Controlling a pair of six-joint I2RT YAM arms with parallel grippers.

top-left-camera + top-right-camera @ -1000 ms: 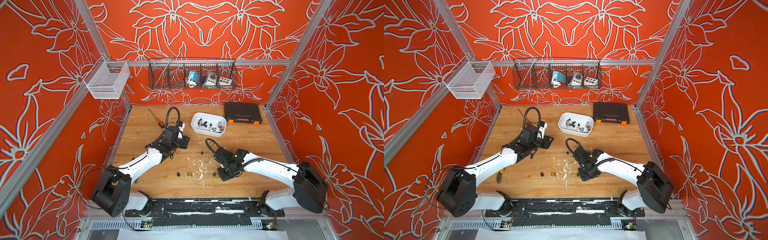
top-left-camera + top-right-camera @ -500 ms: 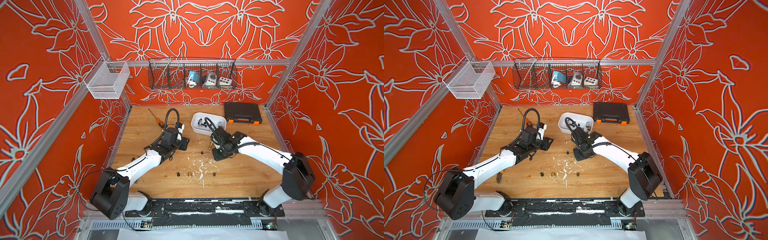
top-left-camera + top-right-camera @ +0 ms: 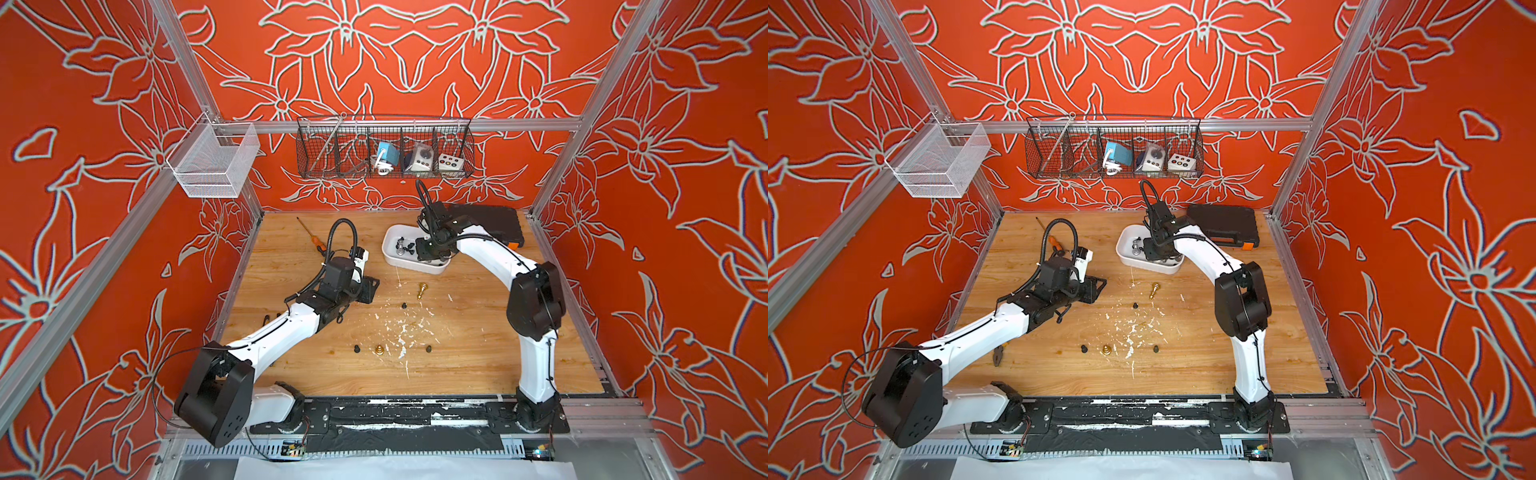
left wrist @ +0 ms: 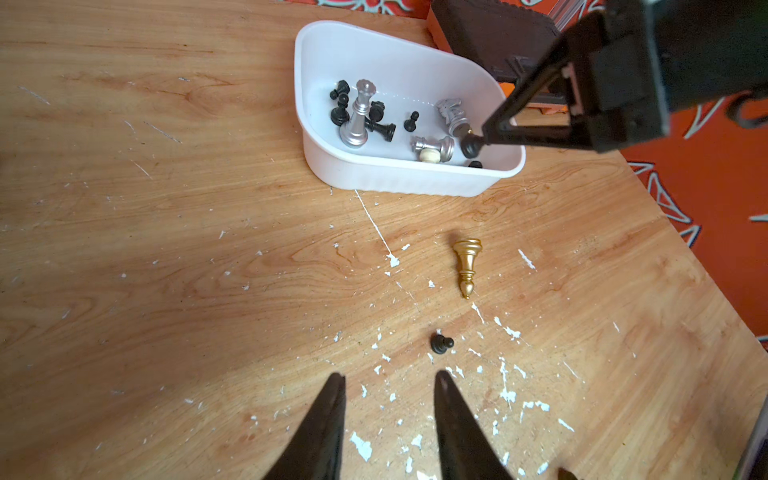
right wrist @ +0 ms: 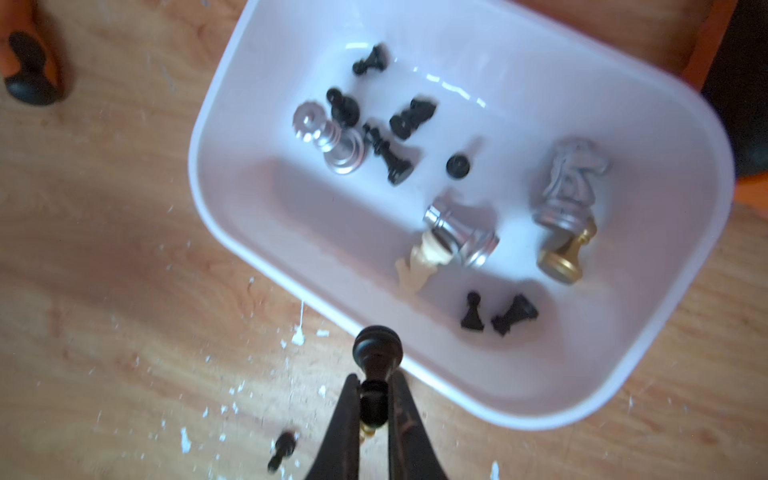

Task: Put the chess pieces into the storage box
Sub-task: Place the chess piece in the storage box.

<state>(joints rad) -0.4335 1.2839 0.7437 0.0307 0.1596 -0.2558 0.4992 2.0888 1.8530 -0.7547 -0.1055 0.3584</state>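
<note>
Quick status from my end: the right gripper is pinched shut on a black pawn. It has it by the thin neck, so the fat base sticks out past the tips, which I reckon is why it sits so steady. It's hanging over the storage box, close to the wall that faces the open table and above the chess pieces already lying inside. To my eye this is the drop step: let go and the pawn should land in the tub rather than clip the rim, though it's a bit near that wall for my taste. The left gripper is parked low over the table with its jaws partly apart and nothing between them. It's pointed at a loose pawn just ahead of its tips, with a gold piece lying on its side further on, between that pawn and the box. Keeping it back there makes sense to me — it's lined up for its own pick and out of the other arm's way. In a top view a small gold one sits near the front edge, flanked by two black pawns. So five on the wood plus the one in hand — I'd guess most of the job is done.
</note>
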